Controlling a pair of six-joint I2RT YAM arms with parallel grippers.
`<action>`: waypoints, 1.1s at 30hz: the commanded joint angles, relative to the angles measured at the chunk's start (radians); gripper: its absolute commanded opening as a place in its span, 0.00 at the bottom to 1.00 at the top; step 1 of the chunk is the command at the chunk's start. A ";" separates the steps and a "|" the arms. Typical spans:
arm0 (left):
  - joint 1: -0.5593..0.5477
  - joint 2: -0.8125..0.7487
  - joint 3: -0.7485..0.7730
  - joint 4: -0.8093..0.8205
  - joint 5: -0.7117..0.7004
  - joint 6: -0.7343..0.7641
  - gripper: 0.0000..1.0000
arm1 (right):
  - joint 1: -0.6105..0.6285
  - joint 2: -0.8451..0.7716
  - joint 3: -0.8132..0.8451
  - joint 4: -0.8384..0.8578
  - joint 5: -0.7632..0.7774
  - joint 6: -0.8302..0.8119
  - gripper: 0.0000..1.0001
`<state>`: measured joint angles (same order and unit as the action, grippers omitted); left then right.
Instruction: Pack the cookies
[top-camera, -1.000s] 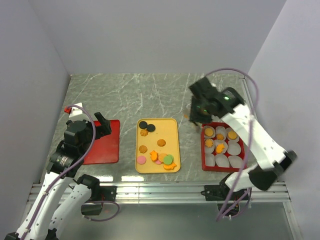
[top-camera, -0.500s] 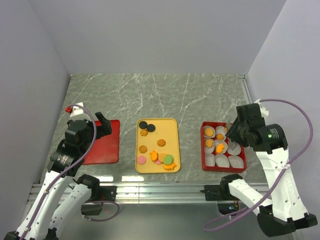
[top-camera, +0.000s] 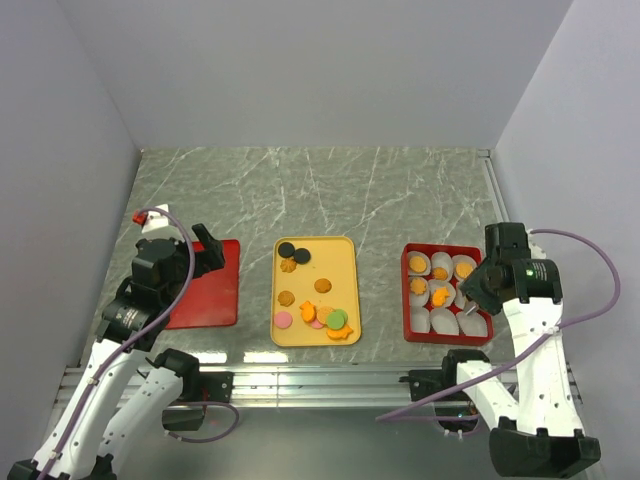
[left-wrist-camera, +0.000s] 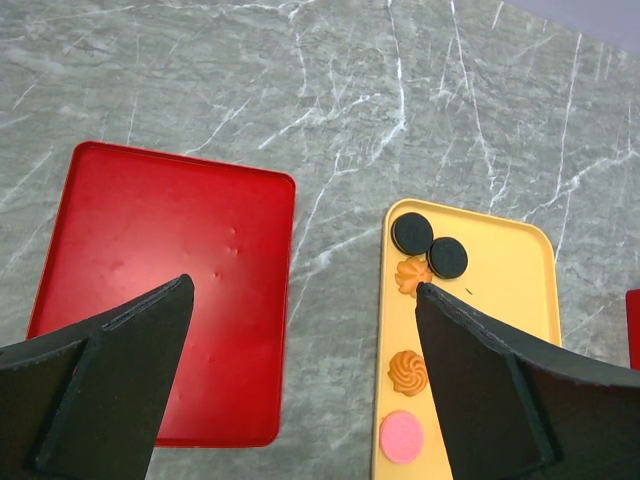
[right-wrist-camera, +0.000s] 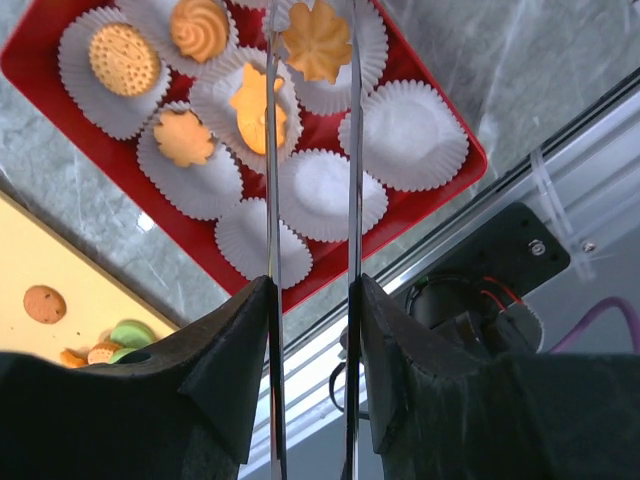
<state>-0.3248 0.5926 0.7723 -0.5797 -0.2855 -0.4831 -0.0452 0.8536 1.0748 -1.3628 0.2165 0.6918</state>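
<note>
Several cookies (top-camera: 318, 300) lie on a yellow tray (top-camera: 342, 250): black, orange, brown, pink and green. Several more orange cookies (top-camera: 440, 293) sit in white paper cups in a red box (top-camera: 408, 325). My right gripper (top-camera: 468, 297) hangs over the box's right side. In the right wrist view its thin blades (right-wrist-camera: 311, 60) stand slightly apart with nothing between them, above a flower cookie (right-wrist-camera: 315, 40) that lies in its cup. My left gripper (left-wrist-camera: 302, 290) is wide open and empty, over a red lid (left-wrist-camera: 150, 300).
The red lid (top-camera: 210, 290) lies flat left of the tray. Several cups (right-wrist-camera: 405, 135) in the box's near rows hold nothing. Grey walls close in the left, back and right. An aluminium rail (top-camera: 320, 380) runs along the table's near edge.
My right arm has swung from behind the red box to its near right side, with the gripper now over the box. The left arm and the cookies have not moved.
</note>
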 joint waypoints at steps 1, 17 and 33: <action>-0.010 0.004 -0.004 0.044 0.009 0.012 0.99 | -0.033 -0.021 -0.030 0.045 -0.014 -0.020 0.46; -0.014 0.007 -0.004 0.044 0.003 0.011 0.99 | -0.051 0.030 -0.035 0.093 -0.022 -0.041 0.54; -0.014 0.004 -0.004 0.044 0.002 0.011 0.99 | -0.053 0.048 0.074 0.096 0.006 -0.092 0.51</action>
<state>-0.3355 0.5938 0.7723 -0.5793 -0.2859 -0.4831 -0.0898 0.9005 1.0904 -1.2942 0.1772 0.6262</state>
